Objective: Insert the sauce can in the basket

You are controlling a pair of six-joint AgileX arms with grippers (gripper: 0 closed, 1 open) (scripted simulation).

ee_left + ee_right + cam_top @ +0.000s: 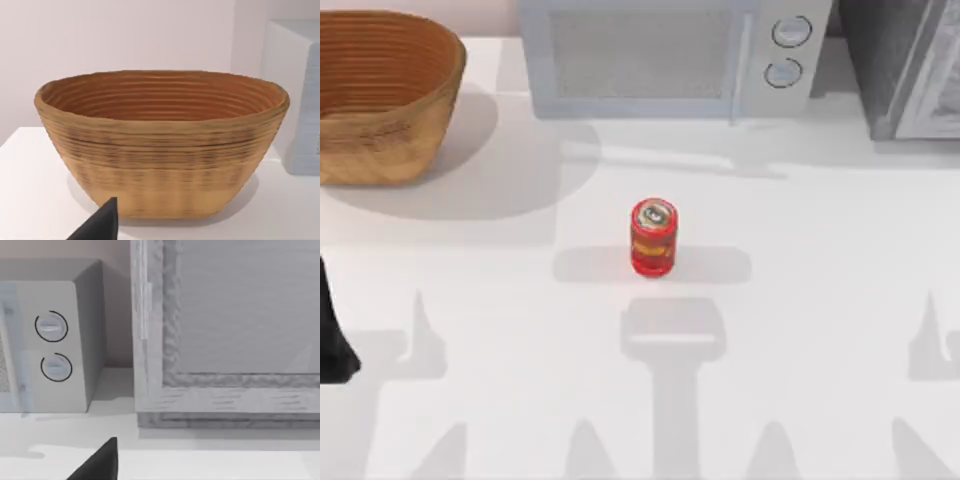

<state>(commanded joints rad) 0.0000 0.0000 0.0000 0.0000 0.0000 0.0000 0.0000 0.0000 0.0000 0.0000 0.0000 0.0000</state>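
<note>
Red sauce can (653,237) with yellow-orange label band and silver top, upright near the middle of a white counter (820,300), apart from everything else. Tan woven basket (382,95) at the counter's far left corner, well apart from the can, darker orange-brown inside, holding nothing visible. Seen close and head-on from the left wrist camera as a wide oval basket (162,145) with ribbed horizontal weave, resting flat on the counter. Pale microwave (665,55) with two round dials along the back edge, behind the can; a grey cabinet-like box (905,65) at the back right. From the right wrist camera, the microwave's dial end (52,345) beside the grey box (225,335). Left arm at the top view's left edge as a dark shape (332,340). A dark tip of the left claw (100,225) in the left wrist view, and of the right claw (100,462) in the right wrist view; open or closed, cannot tell for either.
</note>
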